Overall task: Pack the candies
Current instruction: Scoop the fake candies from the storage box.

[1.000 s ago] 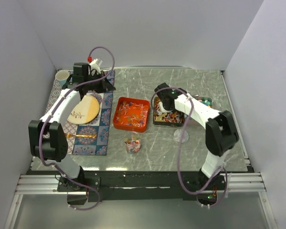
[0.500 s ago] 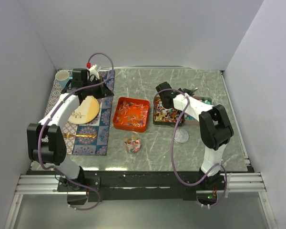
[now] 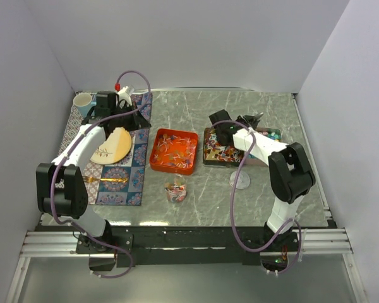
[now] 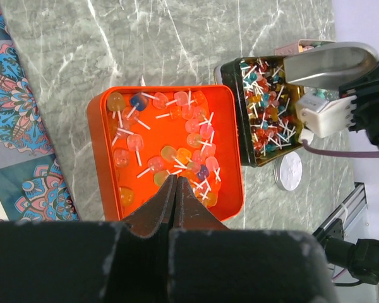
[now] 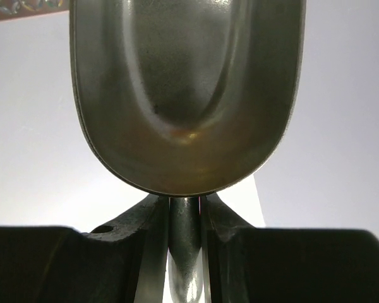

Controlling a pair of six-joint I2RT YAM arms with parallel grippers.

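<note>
Left gripper: fingers pressed together, nothing between them. It hangs at the far left, over the patterned mat. Its wrist view looks across at the orange tray.

Right gripper: clamped on the handle of a metal scoop. The scoop bowl shows bare metal and is held up beyond the far right corner of the dark tin.

Candies: a loose layer, many on white sticks, is spread across the orange tray. A denser heap fills the dark tin, which is just to the right of the tray. A few wrapped ones stand in a small cup, nearer the arm bases.

Other items: a round lid lies on the table, just in front of the tin. A yellow plate is on the mat, and a mug is in the far left corner.
</note>
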